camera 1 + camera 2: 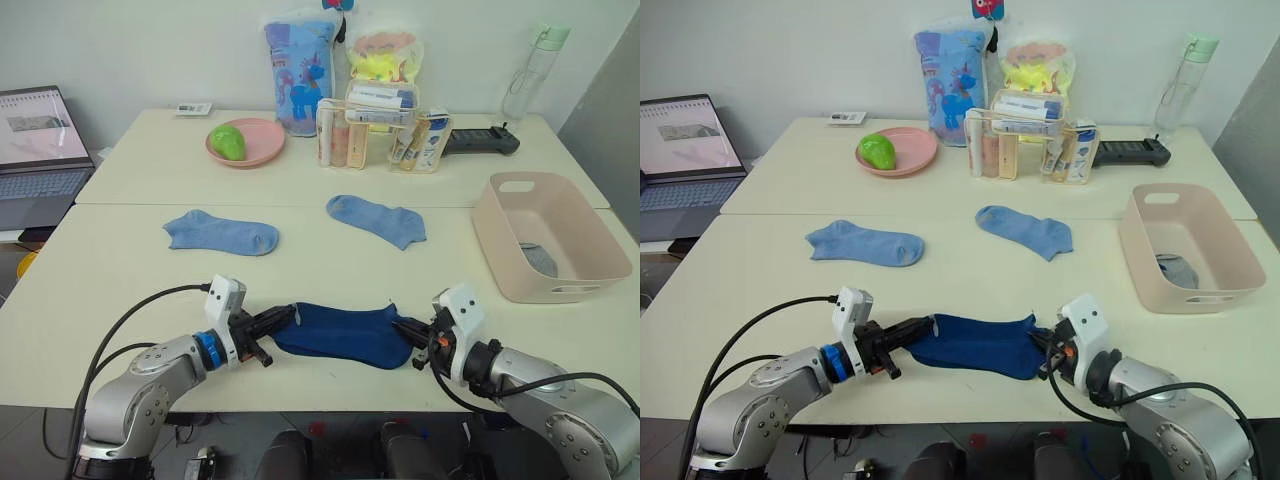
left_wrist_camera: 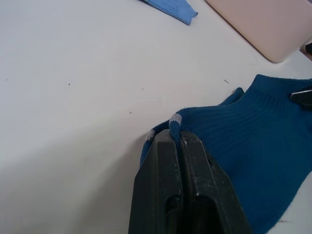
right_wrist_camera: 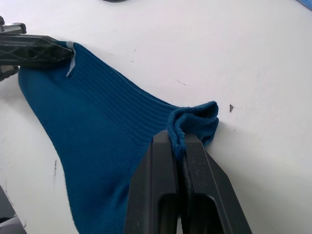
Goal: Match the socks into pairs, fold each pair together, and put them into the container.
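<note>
Left gripper (image 1: pixel 284 319) and right gripper (image 1: pixel 404 328) low, facing inward, fingers clamped together.

Bright, even indoor light, soft faint shadows, close claw fingers (image 2: pixel 180 195) slightly blurred.

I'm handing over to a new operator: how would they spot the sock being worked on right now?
On the near edge of the table, between the left gripper and right gripper, lies the navy sock, each end pinched by one gripper. It is much darker than the two light blue socks lying farther back.
</note>
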Action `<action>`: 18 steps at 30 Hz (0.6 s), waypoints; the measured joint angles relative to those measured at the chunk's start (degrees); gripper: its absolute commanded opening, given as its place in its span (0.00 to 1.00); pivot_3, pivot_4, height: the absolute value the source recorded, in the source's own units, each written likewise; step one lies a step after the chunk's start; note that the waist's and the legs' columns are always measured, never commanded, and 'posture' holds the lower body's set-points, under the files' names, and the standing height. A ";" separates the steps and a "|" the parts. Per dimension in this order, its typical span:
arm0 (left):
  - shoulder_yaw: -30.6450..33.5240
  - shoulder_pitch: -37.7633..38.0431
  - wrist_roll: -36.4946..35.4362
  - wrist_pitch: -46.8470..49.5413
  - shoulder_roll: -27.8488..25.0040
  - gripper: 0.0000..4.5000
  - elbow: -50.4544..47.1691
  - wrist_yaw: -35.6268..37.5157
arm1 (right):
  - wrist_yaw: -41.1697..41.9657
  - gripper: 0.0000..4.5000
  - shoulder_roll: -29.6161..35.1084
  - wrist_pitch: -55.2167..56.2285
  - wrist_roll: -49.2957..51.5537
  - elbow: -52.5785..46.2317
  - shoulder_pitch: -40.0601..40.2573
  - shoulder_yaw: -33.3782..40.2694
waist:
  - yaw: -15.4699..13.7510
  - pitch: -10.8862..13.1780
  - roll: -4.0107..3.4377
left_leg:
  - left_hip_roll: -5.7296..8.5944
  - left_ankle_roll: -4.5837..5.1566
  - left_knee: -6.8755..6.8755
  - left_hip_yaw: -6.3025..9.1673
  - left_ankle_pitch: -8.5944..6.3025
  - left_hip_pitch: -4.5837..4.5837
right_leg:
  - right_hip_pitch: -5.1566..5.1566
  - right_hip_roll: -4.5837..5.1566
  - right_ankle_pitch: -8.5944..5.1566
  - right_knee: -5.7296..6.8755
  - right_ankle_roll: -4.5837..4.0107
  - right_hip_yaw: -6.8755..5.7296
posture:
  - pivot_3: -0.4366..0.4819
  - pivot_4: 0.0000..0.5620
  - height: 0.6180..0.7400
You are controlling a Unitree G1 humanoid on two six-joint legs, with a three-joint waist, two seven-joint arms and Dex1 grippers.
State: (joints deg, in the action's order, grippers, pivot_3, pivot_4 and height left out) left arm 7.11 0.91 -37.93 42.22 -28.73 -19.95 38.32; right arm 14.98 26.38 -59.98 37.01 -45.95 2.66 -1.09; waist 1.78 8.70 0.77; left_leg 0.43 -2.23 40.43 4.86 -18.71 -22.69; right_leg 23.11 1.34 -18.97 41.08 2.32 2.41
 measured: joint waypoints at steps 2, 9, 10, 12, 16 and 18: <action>-0.10 -0.14 0.35 -0.06 -0.05 0.00 0.29 -0.29 | -0.39 0.01 0.04 -0.06 -0.48 0.47 -0.15 -0.31 | 0.04 0.00 0.00 | 0.00 0.00 0.00 -0.02 0.00 0.01 | 0.00 0.00 0.00 0.00 0.00 0.02 | 0.48 0.27 0.69; -0.84 0.80 2.10 -0.35 -0.46 0.00 1.52 -0.13 | -1.72 0.01 -0.11 -1.23 -2.40 3.06 -1.03 -1.54 | 0.04 0.00 0.00 | 0.01 0.00 0.00 -0.02 0.00 0.01 | 0.00 0.00 0.00 0.00 0.00 0.01 | 0.48 0.27 0.69; -1.28 0.96 2.36 -0.37 -0.82 0.00 1.55 0.01 | -1.65 0.01 -0.11 -1.59 -2.37 3.06 -1.09 -1.56 | 0.04 0.00 0.00 | 0.01 0.00 0.00 -0.01 0.00 0.01 | 0.00 0.00 0.00 0.00 0.00 0.00 | 0.48 0.27 0.69; -1.88 1.31 2.75 -0.48 -1.34 0.00 1.54 0.31 | -1.63 0.01 -0.07 -2.22 -2.38 3.07 -1.09 -1.83 | 0.04 0.00 0.00 | 0.00 0.00 0.00 -0.02 0.00 0.01 | 0.00 0.00 0.00 0.00 0.00 0.02 | 0.48 0.27 0.69; -1.82 0.98 2.77 -0.46 -1.18 0.10 2.12 0.02 | -1.71 0.24 1.19 -2.78 -3.76 3.06 -1.21 -2.51 | 0.03 0.00 0.00 | 0.01 0.00 0.00 -0.02 0.00 0.01 | 0.00 0.00 0.00 0.00 0.00 0.02 | 0.48 0.27 0.69; -1.76 0.54 2.70 -0.53 -1.08 0.21 2.29 -0.04 | -2.03 0.40 1.85 -2.78 -4.83 3.05 -1.75 -2.49 | 0.04 0.00 0.00 | 0.00 0.00 0.00 -0.02 0.00 0.02 | 0.00 0.00 0.00 0.00 0.00 0.01 | 0.48 0.27 0.69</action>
State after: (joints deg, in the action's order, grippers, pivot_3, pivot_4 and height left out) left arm 5.35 1.45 -35.23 41.69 -29.81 -17.67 38.28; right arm 12.95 28.23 -62.76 32.18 -42.90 0.92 -3.58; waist 1.82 8.70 0.77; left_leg 0.44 -2.23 40.42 4.84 -18.71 -22.67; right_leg 23.10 1.34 -18.97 41.08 2.32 2.42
